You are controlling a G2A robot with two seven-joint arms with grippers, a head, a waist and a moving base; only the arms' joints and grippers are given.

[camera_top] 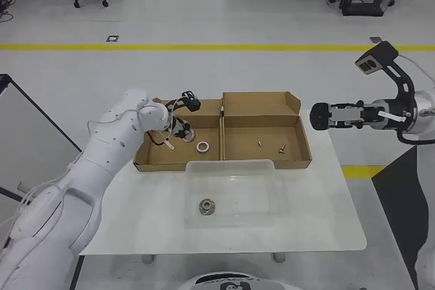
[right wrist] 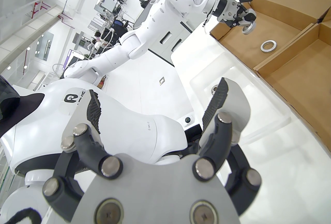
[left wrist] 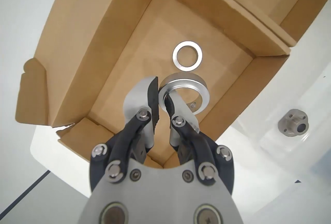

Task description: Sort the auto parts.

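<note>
My left gripper [left wrist: 161,89] hangs over the left cardboard box [camera_top: 146,155] and is shut on a thick metal collar ring [left wrist: 190,84]. One finger is inside the ring and one outside, and the ring is lifted off the box floor. A flat metal washer [left wrist: 188,56] lies on the box floor just beyond it. A flanged metal hub [camera_top: 206,207] sits in the clear plastic tray [camera_top: 232,167]. My right gripper [camera_top: 316,116] is open and holds nothing. It hovers past the table's right side, level with the boxes.
The right cardboard box [camera_top: 299,138] adjoins the left one and holds two small screws [camera_top: 260,143] [camera_top: 283,148]. The clear tray stands in front of both boxes on the white table [camera_top: 326,217]. A black-framed cabinet [camera_top: 14,123] stands left of the table.
</note>
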